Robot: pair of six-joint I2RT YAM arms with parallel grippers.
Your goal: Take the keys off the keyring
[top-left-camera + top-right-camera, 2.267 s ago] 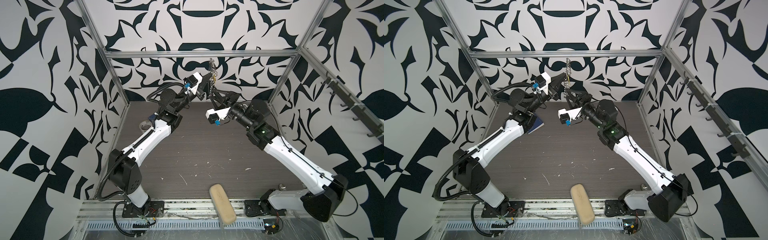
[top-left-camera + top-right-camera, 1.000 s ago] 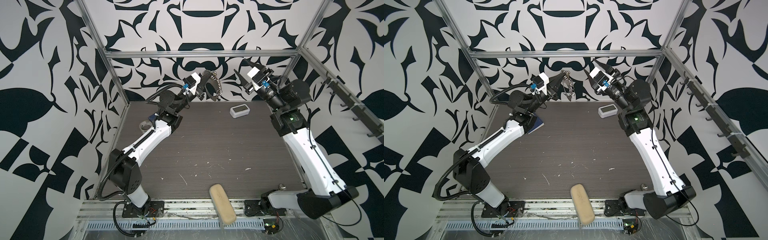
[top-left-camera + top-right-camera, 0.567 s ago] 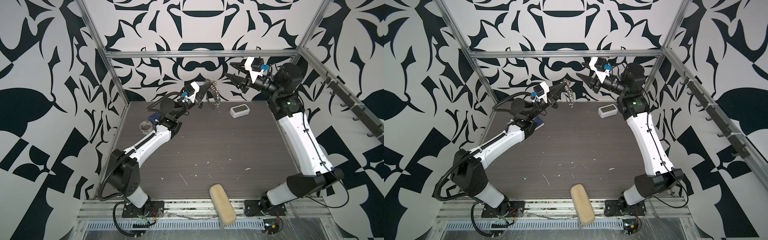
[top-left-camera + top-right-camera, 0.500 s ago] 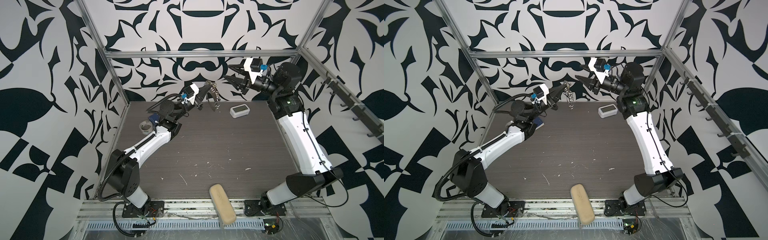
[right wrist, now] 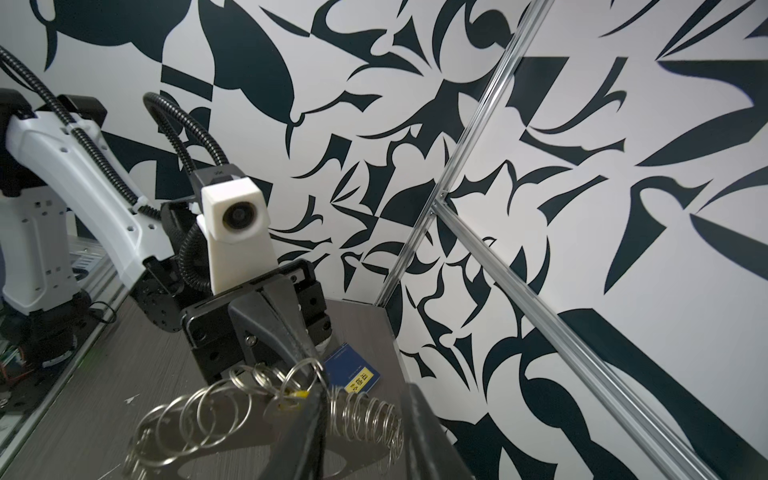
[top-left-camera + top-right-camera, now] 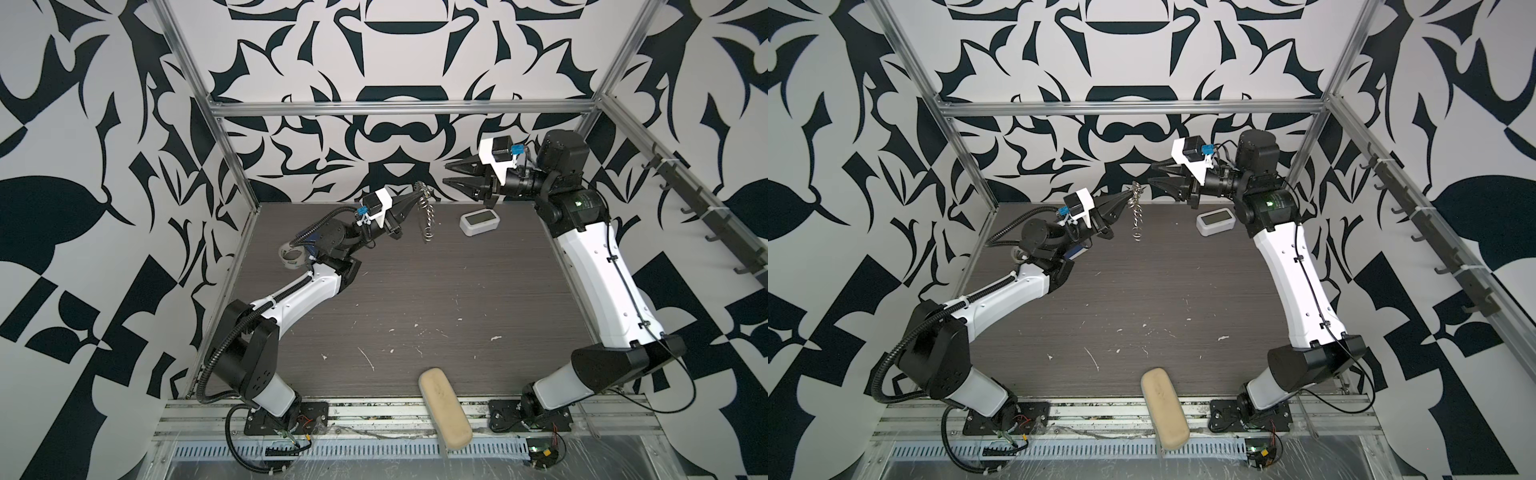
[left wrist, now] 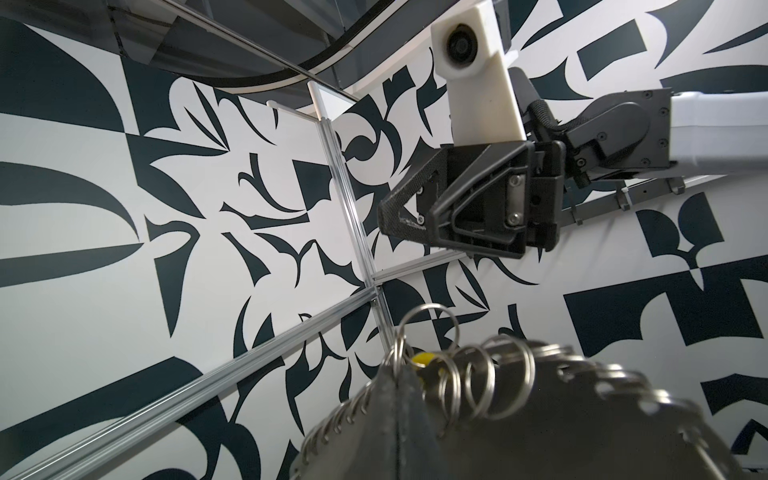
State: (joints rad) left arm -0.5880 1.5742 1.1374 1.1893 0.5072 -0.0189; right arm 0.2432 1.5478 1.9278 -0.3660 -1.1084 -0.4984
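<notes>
Top views, left claw point(image 6: 417, 196): in both top views it reaches to just left of the upper middle of the frame, its tips pressed together on the top end of the keyring.
Top views, keyring point(image 6: 427, 216): a string of silver rings hanging from the left claw's tips, in the air above the far part of the table point(image 6: 415, 299).
Top views, right claw point(image 6: 451, 175): right of the upper middle, pointing left toward the rings. Its two tips are spread with a clear gap, near the keyring but apart from it.
Top views, other things: a small white box with a screen point(image 6: 478, 219) lies just below the right claw. A tape roll point(image 6: 291, 257) sits by the left arm at the table's left edge. A beige case point(image 6: 444, 409) lies across the front edge at lower centre. A corner of a blue book point(image 6: 1077, 251) shows under the left arm.
Left wrist view, left claw: its dark fingers point(image 7: 374, 436) are close to the lens and blurred, shut with no gap.
Left wrist view, keyring point(image 7: 478, 374): rings fan out over the fingertips, and a yellow key point(image 7: 424, 358) shows among them.
Left wrist view, right claw point(image 7: 392, 218): faces the rings from beyond, apart from them. It is seen side on, so its gap cannot be told here.
Right wrist view, right claw: its fingers point(image 5: 307, 436) stand apart, and a coil of rings shows in the gap. Whether they touch cannot be told here.
Right wrist view, left claw point(image 5: 307, 357): tips closed on the keyring point(image 5: 208, 411), with the yellow key point(image 5: 291, 401) just under them.
Right wrist view, blue book point(image 5: 353, 374): flat on the table behind the rings.
</notes>
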